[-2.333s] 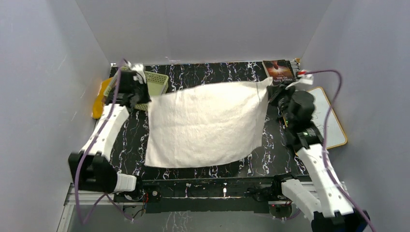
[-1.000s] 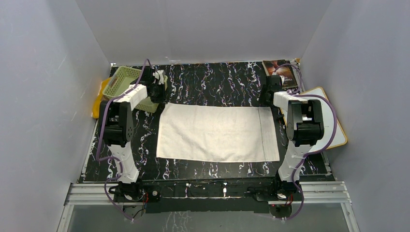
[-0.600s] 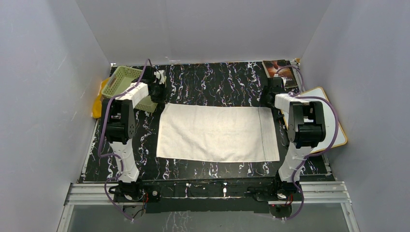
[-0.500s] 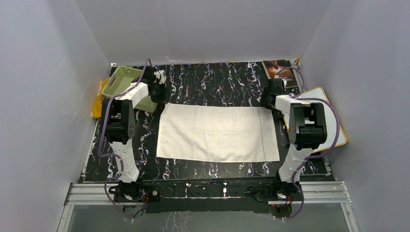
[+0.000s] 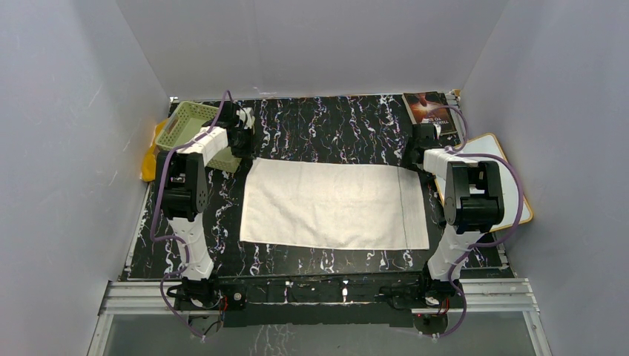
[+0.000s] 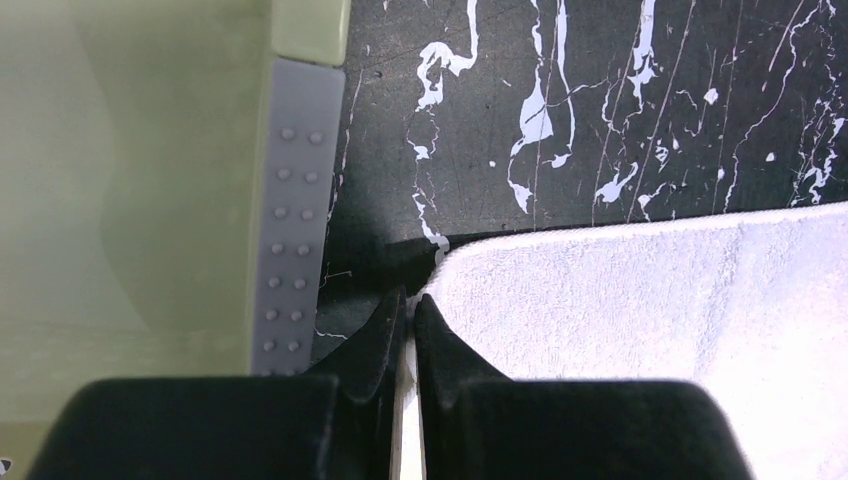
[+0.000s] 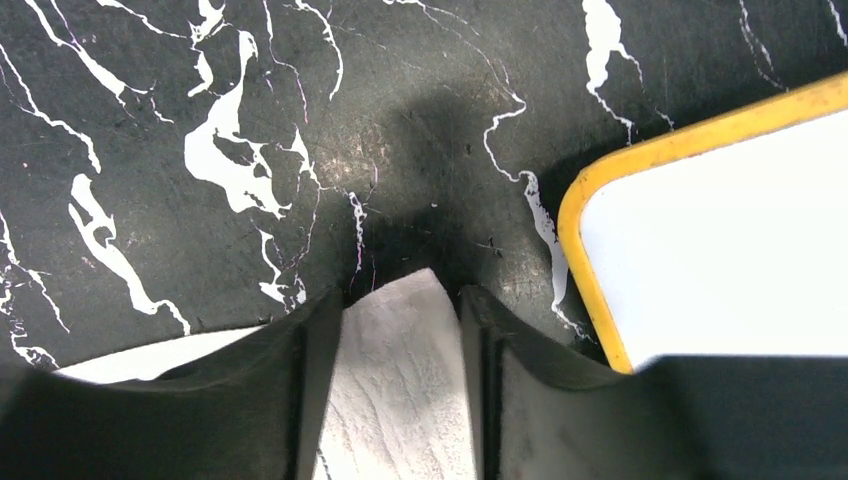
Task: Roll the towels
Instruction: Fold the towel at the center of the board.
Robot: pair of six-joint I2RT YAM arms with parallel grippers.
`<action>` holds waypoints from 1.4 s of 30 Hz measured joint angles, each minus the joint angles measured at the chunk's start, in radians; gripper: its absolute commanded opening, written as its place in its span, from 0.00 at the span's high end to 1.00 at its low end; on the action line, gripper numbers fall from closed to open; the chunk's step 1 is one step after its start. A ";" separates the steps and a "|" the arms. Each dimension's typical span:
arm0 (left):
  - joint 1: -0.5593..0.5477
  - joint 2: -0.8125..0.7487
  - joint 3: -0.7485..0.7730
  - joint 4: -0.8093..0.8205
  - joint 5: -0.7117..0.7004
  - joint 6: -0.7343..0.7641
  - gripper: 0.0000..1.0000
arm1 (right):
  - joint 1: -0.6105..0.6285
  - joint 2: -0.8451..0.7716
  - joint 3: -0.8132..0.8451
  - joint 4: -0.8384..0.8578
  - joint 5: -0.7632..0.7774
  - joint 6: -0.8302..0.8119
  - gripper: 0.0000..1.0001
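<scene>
The cream-white towel (image 5: pixel 334 204) lies spread flat in the middle of the black marbled table. My left gripper (image 5: pixel 246 148) is at its far left corner; in the left wrist view the gripper (image 6: pixel 410 300) is shut on a thin edge of the towel (image 6: pixel 640 300). My right gripper (image 5: pixel 417 153) is at the far right corner. In the right wrist view it (image 7: pixel 400 295) stands open, with the towel corner (image 7: pixel 400 380) lying slack between its fingers. The orange-yellow towel (image 5: pixel 151 159) shows only as a strip at the table's left edge, behind the basket.
A pale green slotted basket (image 5: pixel 189 122) (image 6: pixel 150 180) stands at the far left, close beside my left gripper. A white board with a yellow rim (image 5: pixel 512 185) lies at the right, near my right fingers (image 7: pixel 720 230). A dark book (image 5: pixel 428 107) lies at the far right corner.
The towel, earlier held up stretched between both grippers, now lies flat. Over the last second the right arm shifted slightly to the right; the left arm and towel stayed still.
</scene>
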 measured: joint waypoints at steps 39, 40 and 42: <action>0.050 -0.325 -0.328 0.325 0.016 -0.012 1.00 | 0.000 -0.262 -0.005 -0.030 -0.121 0.136 1.00; 0.050 -0.369 -0.380 0.340 0.024 -0.022 1.00 | 0.000 -0.305 -0.048 -0.028 -0.121 0.142 1.00; 0.048 -0.447 -0.460 0.361 0.039 -0.036 1.00 | 0.000 -0.382 -0.126 -0.026 -0.121 0.150 1.00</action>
